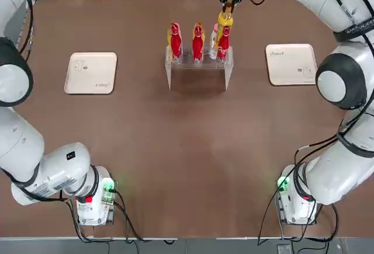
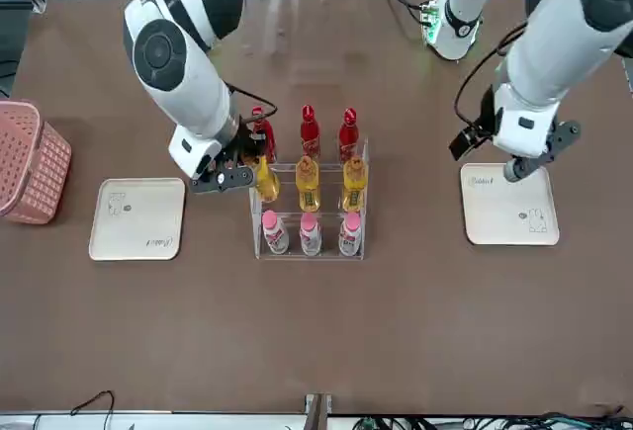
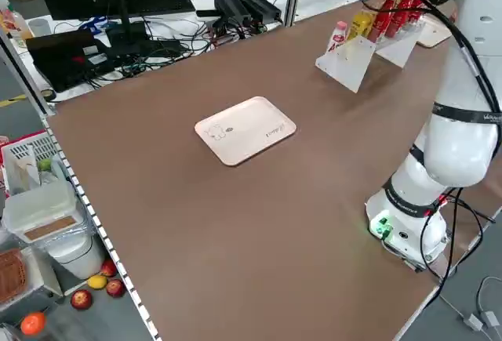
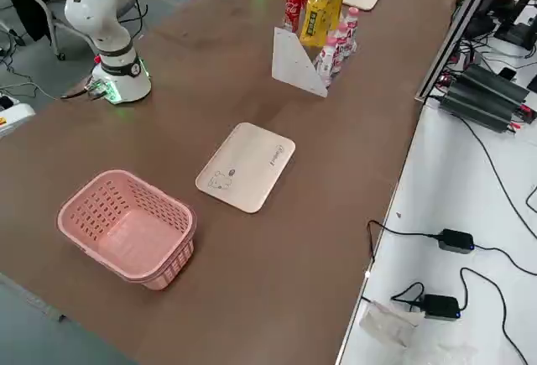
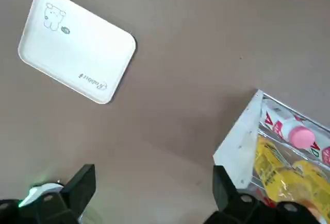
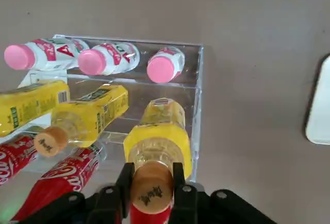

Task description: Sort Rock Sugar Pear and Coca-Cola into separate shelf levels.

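Pinching a slim, orange-capped yellow plastic bottle (image 6: 161, 144) in right fingers (image 6: 125, 183) at the clear acrylic rack (image 6: 199, 74), pointing its base away; holding left fingers (image 5: 82, 183) wide, farther off.

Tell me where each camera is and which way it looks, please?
Top: overhead, looking down; both arms.
Front: across the table, facing the robot; both arms.
Left side: diagonally down from its left; one arm.
Right side: diagonally down from its right; parts of both arms.
Left wrist: at the left claw, seeing a white tray.
Right wrist: at the right claw.
Both wrists share the rack.
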Motion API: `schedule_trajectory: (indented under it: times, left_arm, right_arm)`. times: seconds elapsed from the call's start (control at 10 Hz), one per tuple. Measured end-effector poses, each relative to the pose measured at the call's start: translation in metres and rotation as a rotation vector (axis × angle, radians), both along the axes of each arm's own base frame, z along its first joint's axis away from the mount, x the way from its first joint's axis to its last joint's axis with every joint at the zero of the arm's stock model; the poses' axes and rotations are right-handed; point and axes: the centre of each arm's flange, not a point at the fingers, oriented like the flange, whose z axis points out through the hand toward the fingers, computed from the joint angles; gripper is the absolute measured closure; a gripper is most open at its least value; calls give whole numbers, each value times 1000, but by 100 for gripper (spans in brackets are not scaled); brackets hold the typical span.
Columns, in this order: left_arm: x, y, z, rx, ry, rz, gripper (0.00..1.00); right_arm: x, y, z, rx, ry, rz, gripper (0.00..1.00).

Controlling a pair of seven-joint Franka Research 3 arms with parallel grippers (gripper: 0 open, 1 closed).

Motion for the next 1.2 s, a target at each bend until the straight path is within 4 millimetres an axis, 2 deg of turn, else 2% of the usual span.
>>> schedule_trajectory:
  times: [0.1, 0.3, 0.5, 0.6, 0.8, 0.9, 1.1, 1.2]
  left_arm:
    - [6, 27, 3, -2, 0, -30, 0]
    - [16, 99, 4, -6, 19, -86, 0]
    - [14, 134, 7, -21, 28, -98, 0]
    - [7, 141, 15, -10, 18, -102, 0]
    - [-17, 135, 35, 1, -3, -160, 0]
    - [-31, 133, 38, 1, 1, -214, 0]
    - [-57, 141, 40, -47, -1, -309, 0]
    - [-58, 143, 47, -53, -32, -333, 0]
  right_arm:
    - [-1, 3, -5, 8, 3, -2, 66]
    - [-3, 10, -25, 11, 8, -3, 66]
    - [-4, 14, -42, 14, 7, -5, 66]
    - [-4, 15, -42, 16, 3, -6, 66]
    - [-4, 14, -42, 16, 3, -7, 66]
    - [-4, 14, -44, 13, 8, -8, 66]
    - [-8, 12, -59, -7, 39, -6, 66]
    - [-10, 12, -62, -14, 50, -4, 66]
